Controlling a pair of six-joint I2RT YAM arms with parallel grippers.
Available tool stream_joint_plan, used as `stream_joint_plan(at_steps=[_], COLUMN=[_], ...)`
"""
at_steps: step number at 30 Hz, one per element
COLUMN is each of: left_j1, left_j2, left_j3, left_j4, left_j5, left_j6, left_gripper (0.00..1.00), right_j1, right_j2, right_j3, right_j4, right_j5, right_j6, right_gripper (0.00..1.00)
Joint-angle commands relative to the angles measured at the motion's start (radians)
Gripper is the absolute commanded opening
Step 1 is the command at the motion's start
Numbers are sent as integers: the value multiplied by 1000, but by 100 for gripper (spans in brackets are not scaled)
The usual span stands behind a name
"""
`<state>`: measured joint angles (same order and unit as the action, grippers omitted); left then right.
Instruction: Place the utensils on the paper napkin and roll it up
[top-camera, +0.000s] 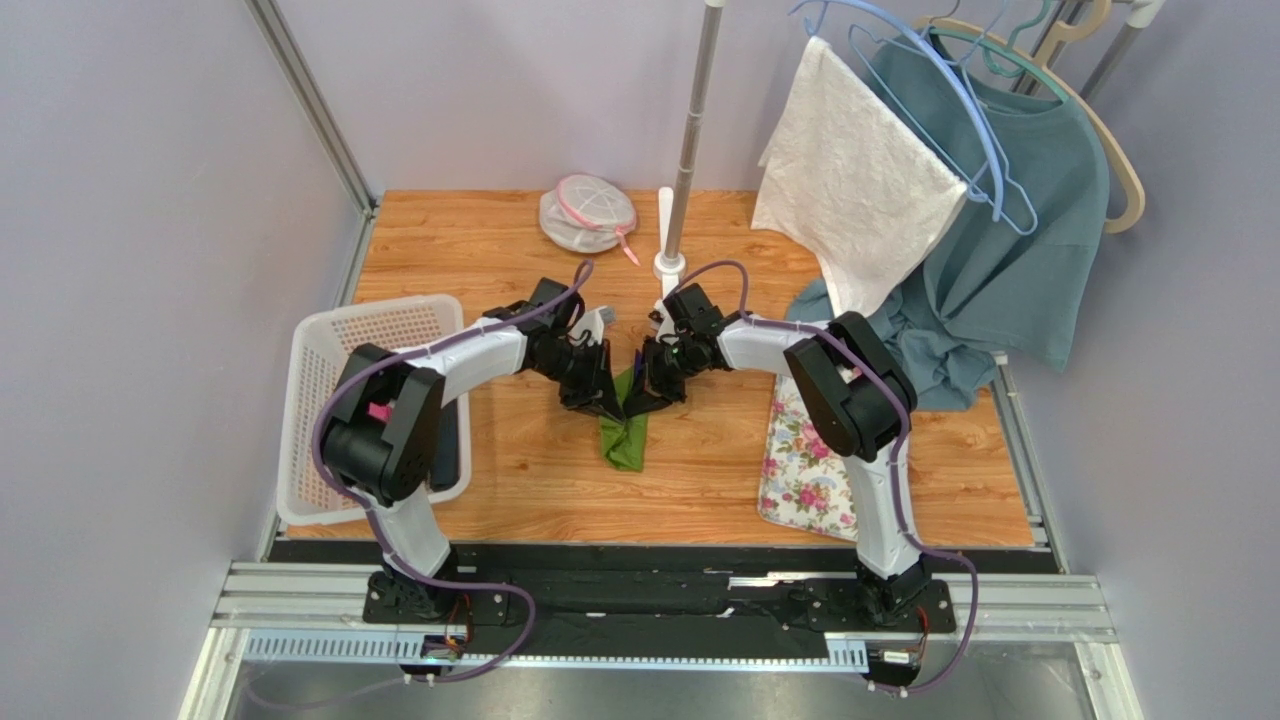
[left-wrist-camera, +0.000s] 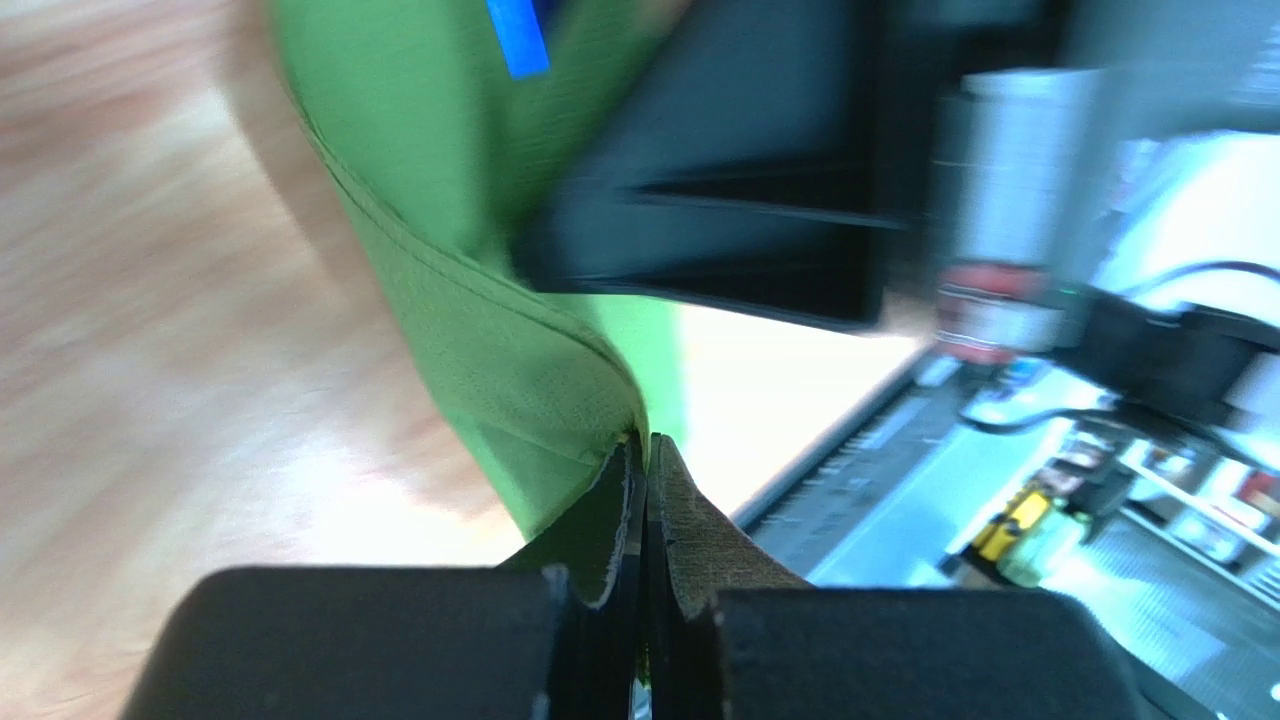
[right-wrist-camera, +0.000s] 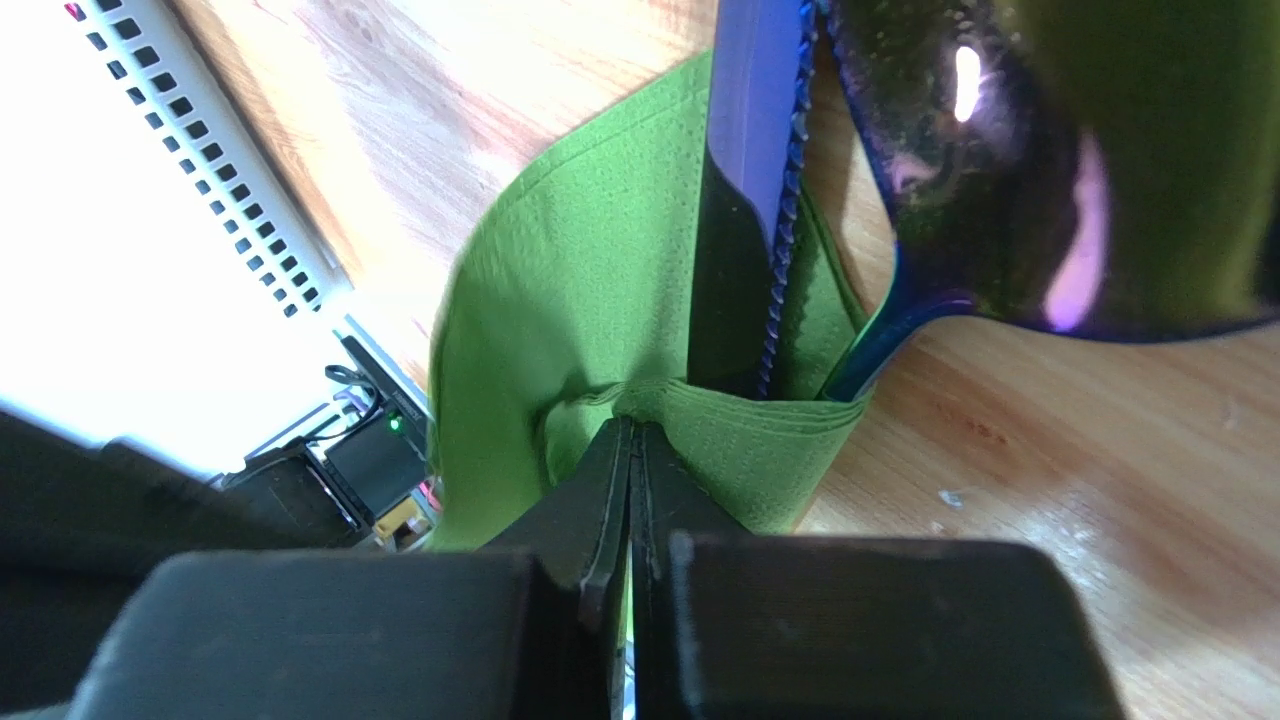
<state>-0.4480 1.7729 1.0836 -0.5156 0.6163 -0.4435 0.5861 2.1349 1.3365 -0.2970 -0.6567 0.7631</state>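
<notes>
- Your two arms meet over the middle of the wooden table (top-camera: 706, 488). The left gripper (top-camera: 591, 393) and right gripper (top-camera: 652, 387) stand just beside each other, and from above their black bodies cover the upper part of the paper napkin (top-camera: 624, 440).
- A white perforated basket (top-camera: 343, 353) sits at the left under your left arm. A flower-printed mat (top-camera: 804, 477) lies at the right, partly beneath the right arm.
- Behind the grippers a metal pole (top-camera: 691, 120) rises from a white base. A white textured cloth (top-camera: 849, 173), a teal shirt (top-camera: 1014, 248) and blue wire hangers (top-camera: 962, 105) hang at the far right. A round flat container (top-camera: 586, 213) lies near the far edge.
- The napkin is bunched into a narrow green strip between the grippers, trailing toward the near edge.
- Your left jaws are clenched on a hemmed edge of the napkin. Your right jaws are pinched tight on a fold of it.
- The utensils (right-wrist-camera: 748, 135) stand inside that fold in the right wrist view. They are a blue-purple blade with a serrated edge and a glossy rounded bowl (right-wrist-camera: 1022, 180) with a violet sheen.
- Both are cut off at the top of the frame, and their lower ends are hidden in the paper.
- The left wrist view is smeared. A small blue patch at its top may be a utensil, but you cannot be sure.
- The napkin is thin, matte and softly creased.
</notes>
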Motion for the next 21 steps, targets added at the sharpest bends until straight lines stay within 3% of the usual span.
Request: stream_joint_plan(at_steps=[1, 7, 13, 21], left_j1=[0, -18, -50, -35], left_j2=[-66, -26, 31, 126], left_j3=[-33, -68, -83, -73], left_j4=[158, 281, 324, 194], left_j5=[164, 227, 177, 14], left_j6=[-119, -227, -227, -162], left_gripper=[1, 1, 3, 4], right_j1=[3, 6, 6, 6], right_j2=[57, 63, 63, 36], right_j3=[-26, -30, -30, -13], right_j4=[-40, -42, -45, -63], right_j5=[137, 152, 154, 123], right_j6=[-36, -31, -28, -33], right_gripper=[0, 0, 0, 0])
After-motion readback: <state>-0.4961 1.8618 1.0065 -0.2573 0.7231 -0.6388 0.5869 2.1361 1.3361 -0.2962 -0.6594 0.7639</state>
